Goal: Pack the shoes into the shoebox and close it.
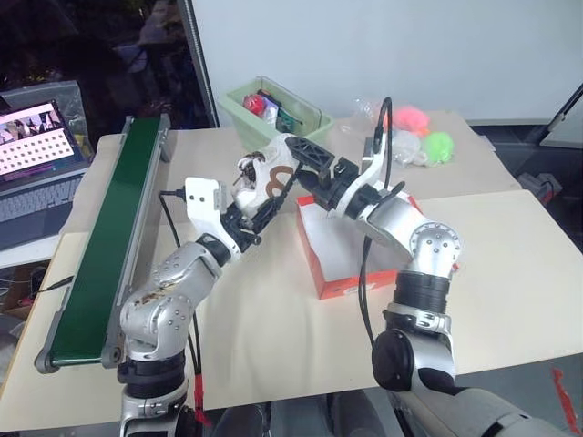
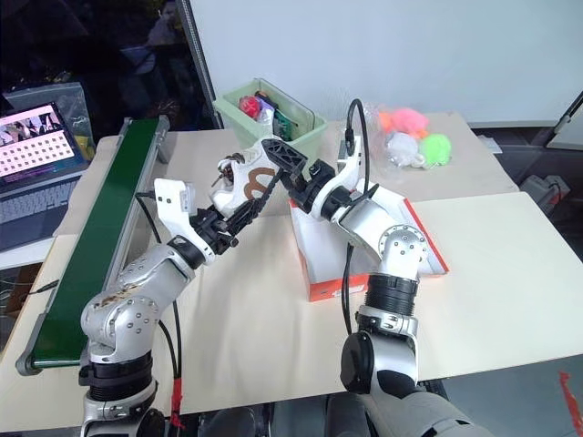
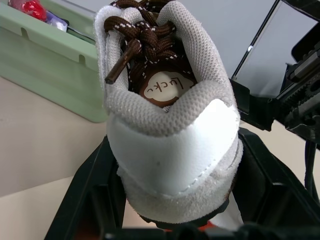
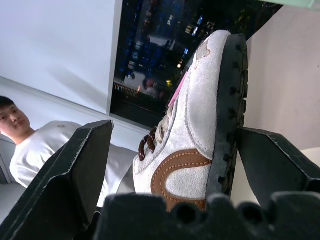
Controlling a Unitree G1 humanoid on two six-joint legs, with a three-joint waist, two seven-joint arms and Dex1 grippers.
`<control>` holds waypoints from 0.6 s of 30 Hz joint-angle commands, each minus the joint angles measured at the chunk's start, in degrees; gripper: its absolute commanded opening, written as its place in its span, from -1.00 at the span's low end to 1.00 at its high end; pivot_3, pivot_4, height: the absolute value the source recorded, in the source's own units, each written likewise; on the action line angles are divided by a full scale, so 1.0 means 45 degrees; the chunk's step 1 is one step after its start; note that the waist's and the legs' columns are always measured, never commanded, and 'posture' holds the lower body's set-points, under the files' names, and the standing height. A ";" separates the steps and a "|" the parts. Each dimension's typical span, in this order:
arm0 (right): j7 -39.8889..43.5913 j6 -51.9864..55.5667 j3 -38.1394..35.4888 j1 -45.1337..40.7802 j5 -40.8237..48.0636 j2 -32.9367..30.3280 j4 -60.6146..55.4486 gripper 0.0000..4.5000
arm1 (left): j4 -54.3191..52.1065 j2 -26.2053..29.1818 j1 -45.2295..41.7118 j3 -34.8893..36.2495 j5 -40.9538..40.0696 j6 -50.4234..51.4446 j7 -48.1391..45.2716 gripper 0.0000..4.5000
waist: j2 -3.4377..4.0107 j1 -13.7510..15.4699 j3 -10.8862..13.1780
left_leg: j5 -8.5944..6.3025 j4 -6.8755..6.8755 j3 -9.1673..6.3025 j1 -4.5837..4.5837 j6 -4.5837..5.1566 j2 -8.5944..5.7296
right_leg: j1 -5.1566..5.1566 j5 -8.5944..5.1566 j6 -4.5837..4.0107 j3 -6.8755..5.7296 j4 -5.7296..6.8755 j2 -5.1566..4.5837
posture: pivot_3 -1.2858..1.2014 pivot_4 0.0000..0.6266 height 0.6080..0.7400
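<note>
A single shoe [image 1: 266, 177] hangs in mid-air between the two arms, above the worktop [image 1: 264, 309] and just to the left of the open shoebox [image 1: 351, 259]. The left jaws [image 3: 175, 200] clamp its heel from both sides, the heel counter filling the gap between the fingers. The right jaws [image 4: 172, 165] stand wide, with the toe and sole of the shoe between them; one finger [image 4: 272, 160] lies against or just beside the sole, while the other finger [image 4: 75, 165] is well apart from the upper.

Risks at this stage, as a judgement: the shoe is carried by the heel grip alone, so if the left jaws release before the right jaws close, it can drop onto the worktop short of the box. If the right jaws close while the shoe sits off-centre between them, the one-sided push may twist it out of the heel grip. The dangling lace [image 3: 122, 62] may snag a finger. The green bin [image 1: 273, 114] lies close behind the jaws, where a wide swing may strike it.
</note>
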 commanded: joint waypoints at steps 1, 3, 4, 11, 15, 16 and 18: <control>0.0472 0.0138 0.0791 0.0042 0.0133 -0.0119 -0.0534 1.00 | -0.0567 0.0118 -0.0308 -0.0282 -0.0170 -0.0171 -0.0191 0.23 | 0.0000 0.0019 0.0000 | 0.0000 0.0000 0.0001 -0.0001 0.0000 0.0000 | 0.0000 0.0000 0.0000 0.0000 -0.0001 0.0000 | 0.03 -0.52 1.00; 0.0518 0.0240 0.1112 0.0243 -0.0127 -0.0296 -0.0432 1.00 | -0.0592 0.0133 -0.0400 -0.0333 -0.0193 -0.0210 -0.0169 0.23 | 0.0000 0.0028 0.0000 | 0.0000 0.0000 0.0002 -0.0002 0.0001 0.0000 | 0.0001 0.0000 0.0000 0.0000 -0.0004 -0.0001 | 0.03 -0.52 1.00; 0.0527 0.0246 0.1218 0.0321 -0.0205 -0.0360 -0.0380 1.00 | -0.0606 0.0144 -0.0437 -0.0356 -0.0196 -0.0223 -0.0154 0.23 | 0.0000 0.0023 0.0000 | 0.0000 0.0000 0.0003 -0.0002 0.0001 -0.0001 | 0.0001 0.0000 0.0000 0.0000 -0.0005 -0.0001 | 0.03 -0.52 1.00; 0.0553 0.0239 0.1668 0.0688 -0.0604 -0.0596 -0.0073 1.00 | -0.0587 0.0193 -0.0544 -0.0413 -0.0157 -0.0349 -0.0052 0.23 | 0.0000 0.0010 0.0000 | -0.0001 0.0000 0.0021 0.0004 0.0001 0.0002 | -0.0002 0.0000 0.0000 0.0019 -0.0003 0.0001 | 0.03 -0.52 1.00; 0.0501 -0.0133 0.1532 0.0575 -0.0632 -0.0576 0.0103 0.89 | -0.0527 0.0229 -0.0513 -0.0433 -0.0103 -0.0383 -0.0043 0.23 | 0.0000 0.0012 0.0000 | -0.0001 0.0000 0.0023 0.0003 0.0001 0.0001 | -0.0001 0.0000 0.0000 0.0019 -0.0004 0.0001 | 0.03 -0.52 1.00; 0.0540 -0.0252 0.1507 0.0519 -0.0647 -0.0581 0.0101 0.77 | -0.0536 0.0225 -0.0508 -0.0432 -0.0108 -0.0377 -0.0033 0.22 | 0.0000 0.0011 0.0000 | -0.0001 0.0000 0.0023 0.0003 0.0001 0.0001 | -0.0001 0.0000 0.0000 0.0018 -0.0004 0.0001 | 0.03 -0.52 1.00; 0.0529 -0.0448 0.1416 0.0394 -0.0611 -0.0585 0.0107 0.57 | -0.0536 0.0232 -0.0495 -0.0454 -0.0105 -0.0369 -0.0024 0.22 | 0.0000 0.0011 0.0000 | -0.0001 0.0000 0.0023 0.0002 0.0001 0.0001 | -0.0002 0.0000 0.0000 0.0019 -0.0004 0.0001 | 0.03 -0.52 1.00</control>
